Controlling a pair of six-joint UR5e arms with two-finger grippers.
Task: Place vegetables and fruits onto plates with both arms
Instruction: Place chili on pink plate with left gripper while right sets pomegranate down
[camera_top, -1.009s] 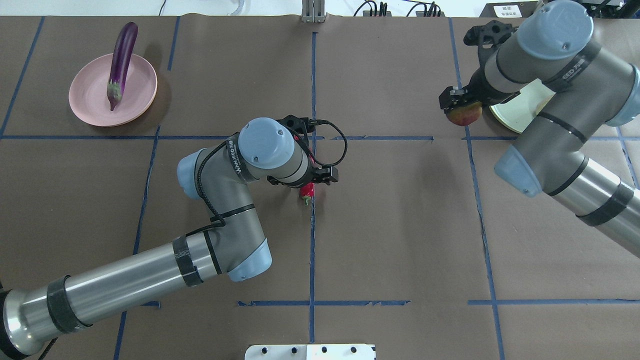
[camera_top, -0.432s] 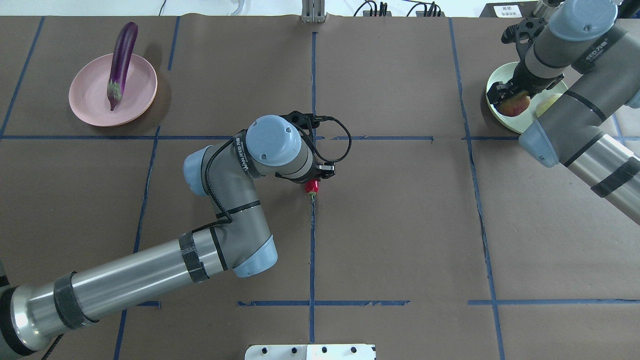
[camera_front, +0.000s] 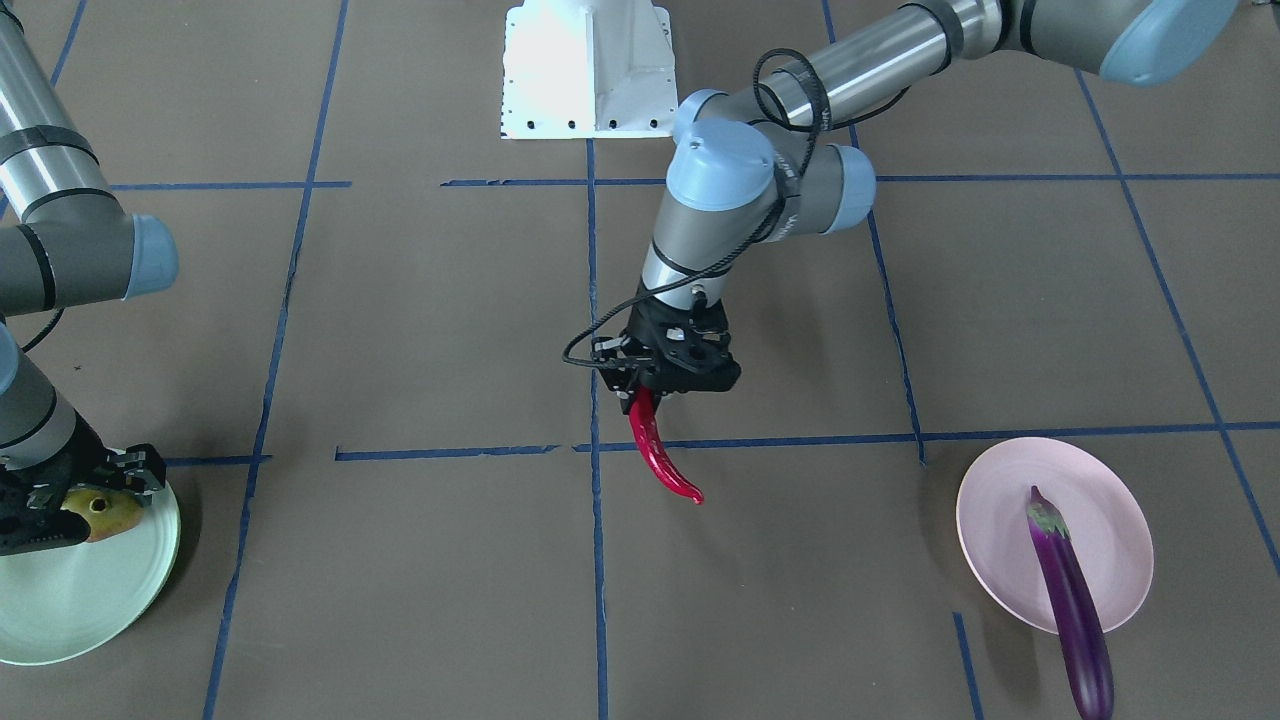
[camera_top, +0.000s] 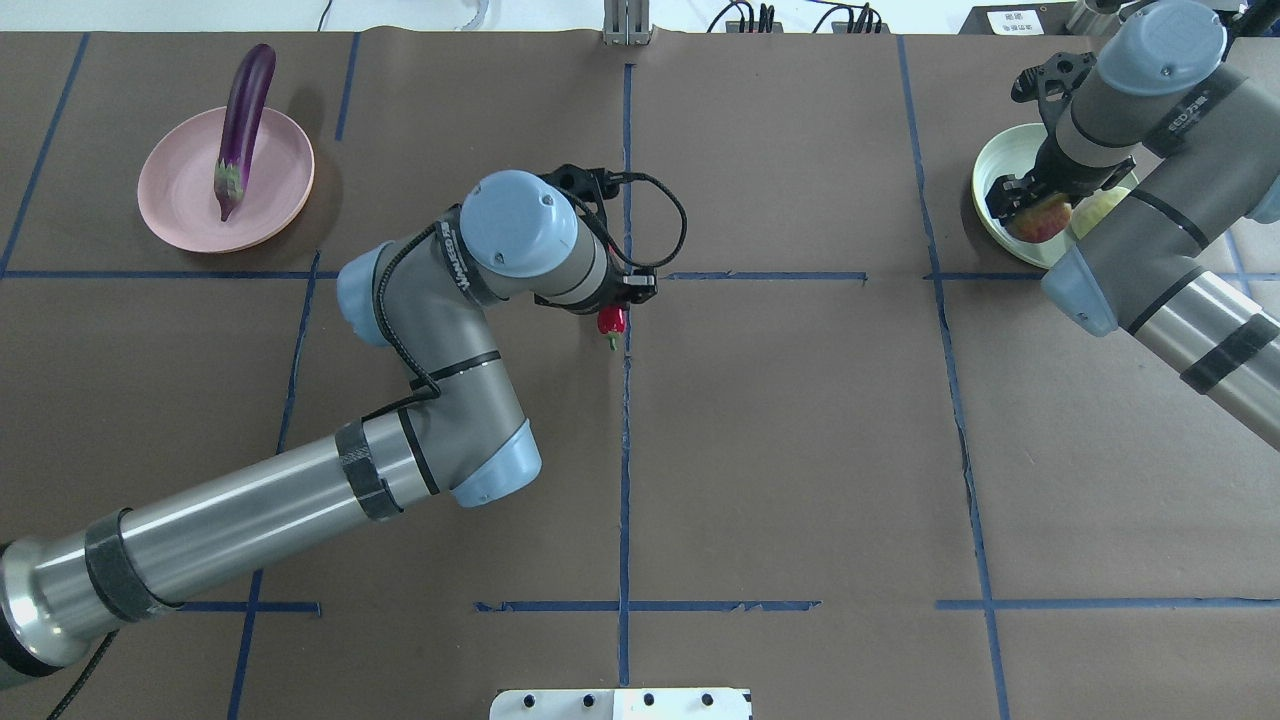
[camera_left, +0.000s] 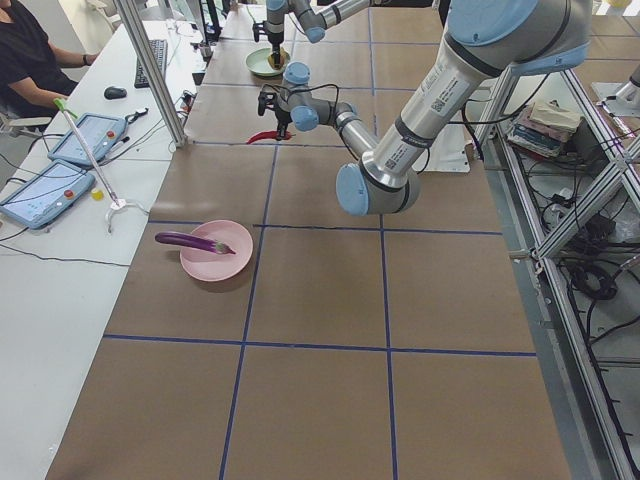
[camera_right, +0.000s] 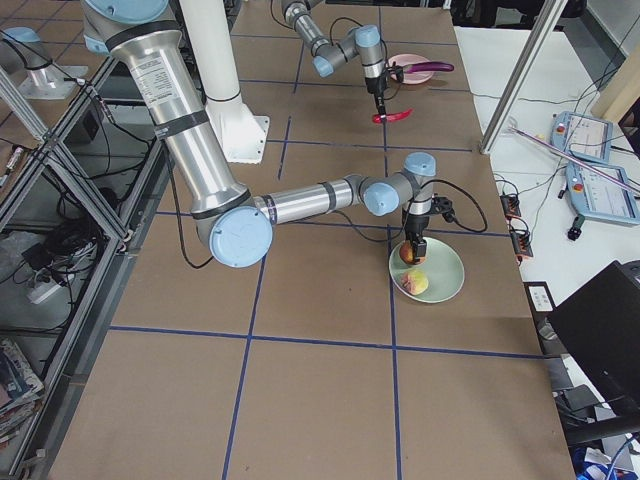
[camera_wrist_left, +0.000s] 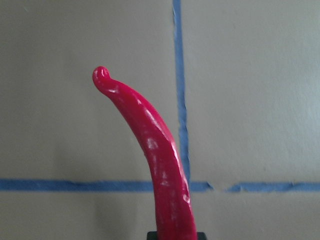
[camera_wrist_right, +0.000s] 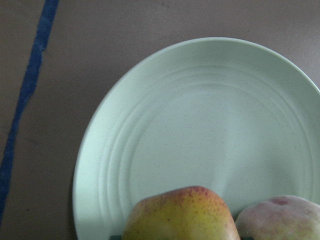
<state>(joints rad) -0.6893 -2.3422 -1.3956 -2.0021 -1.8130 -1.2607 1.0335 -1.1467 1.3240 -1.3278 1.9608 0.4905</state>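
The chili pepper (camera_front: 660, 455) is held roughly level in the left gripper (camera_front: 645, 390), which is pinched tight near its stem end, above the bench (camera_top: 800, 450) by a blue tape cross (camera_top: 626, 276). The right gripper (camera_top: 1035, 205) is opening around the pomegranate (camera_wrist_right: 180, 215) over the mint plate (camera_wrist_right: 200, 125), beside the pale fruit (camera_wrist_right: 280, 220), which the right arm (camera_top: 1180, 200) half hides from overhead. That arm's sleeve reads "EED"; the rest is unclear. The eggplant (camera_top: 240, 120) lies across the pink plate (camera_top: 180, 190) and overhangs its rim.

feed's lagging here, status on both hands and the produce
Left hand shut on chili pepper, held roughly level mid-table. Right hand opening around pomegranate over mint plate. Eggplant lies across pink plate; nothing blocking.
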